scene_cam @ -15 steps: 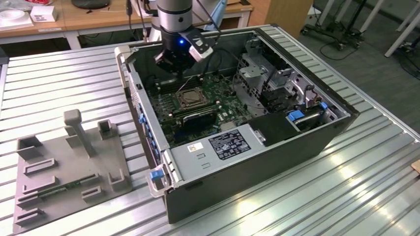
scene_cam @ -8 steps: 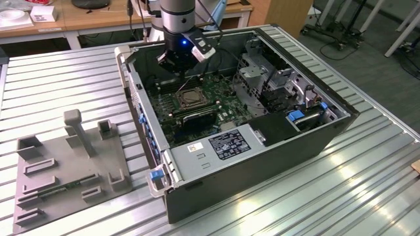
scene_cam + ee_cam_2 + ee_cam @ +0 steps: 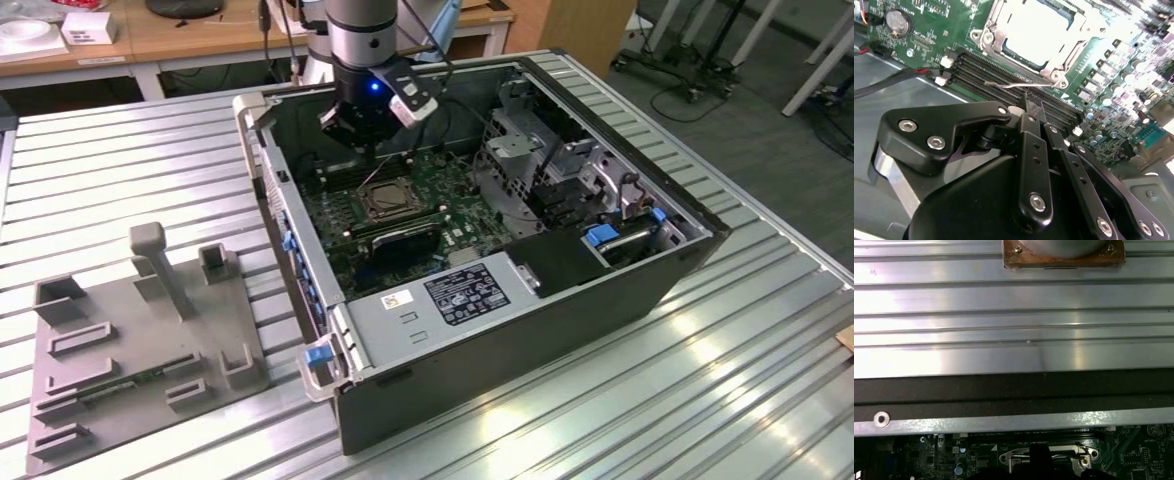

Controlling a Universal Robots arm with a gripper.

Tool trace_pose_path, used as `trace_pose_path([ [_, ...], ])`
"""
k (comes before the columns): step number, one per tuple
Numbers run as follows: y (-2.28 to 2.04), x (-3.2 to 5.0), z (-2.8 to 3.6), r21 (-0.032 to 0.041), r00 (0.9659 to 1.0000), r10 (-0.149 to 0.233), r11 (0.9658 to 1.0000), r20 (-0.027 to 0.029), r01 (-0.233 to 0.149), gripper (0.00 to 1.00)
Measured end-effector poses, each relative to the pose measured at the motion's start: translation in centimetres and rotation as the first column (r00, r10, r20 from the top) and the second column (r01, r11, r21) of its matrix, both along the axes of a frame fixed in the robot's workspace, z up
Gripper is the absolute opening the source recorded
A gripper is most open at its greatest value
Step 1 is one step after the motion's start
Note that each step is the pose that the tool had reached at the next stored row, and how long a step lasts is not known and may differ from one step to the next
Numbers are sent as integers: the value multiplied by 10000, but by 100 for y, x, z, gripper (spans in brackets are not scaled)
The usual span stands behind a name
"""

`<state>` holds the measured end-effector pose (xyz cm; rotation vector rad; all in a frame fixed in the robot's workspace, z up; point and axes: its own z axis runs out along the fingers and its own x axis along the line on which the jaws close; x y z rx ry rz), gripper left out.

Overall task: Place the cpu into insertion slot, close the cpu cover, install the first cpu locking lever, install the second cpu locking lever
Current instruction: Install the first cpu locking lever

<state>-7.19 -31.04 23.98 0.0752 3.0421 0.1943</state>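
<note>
Open computer case (image 3: 534, 330) lies on its side on the slotted aluminium table (image 3: 134, 150), with the green motherboard (image 3: 929, 30) facing up.

We find the cpu (image 3: 1036, 32) seated flat in the insertion slot (image 3: 367, 205), its pale face showing through the window of the cpu cover (image 3: 995, 20). The cover lies down over it, level with the board. The chip is square, so it has no long axis, and its edges run parallel to the socket rim.

A thin wire locking lever (image 3: 1004, 85) sticks out from a socket corner, with its long axis at an angle to the black memory slots (image 3: 989, 70). It looks raised steeply off the board (it is not latched).

In the second wrist view the gripper's fingers are pressed together with nothing visibly between them. The tips are over the memory slots, just beside the lever, and we cannot tell whether they touch it.

In the exterior view the gripper hangs just beyond the socket's far edge. The case wall (image 3: 274, 190) bounds the board on the exterior view's left, and the drive cage (image 3: 534, 170) does so on the exterior view's right. The space above the board is open.

A grey fixture plate (image 3: 134, 340) sits on the table, well apart from the case.
</note>
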Motion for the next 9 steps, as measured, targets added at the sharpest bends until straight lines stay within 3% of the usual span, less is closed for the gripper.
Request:
trace_pose_path([
  [2, -1, 0, 0, 115, 10000, 0, 9999, 0, 0, 11],
  [9, -7, 10, -56, 198, 10000, -3, 9998, 0, 3, 11],
])
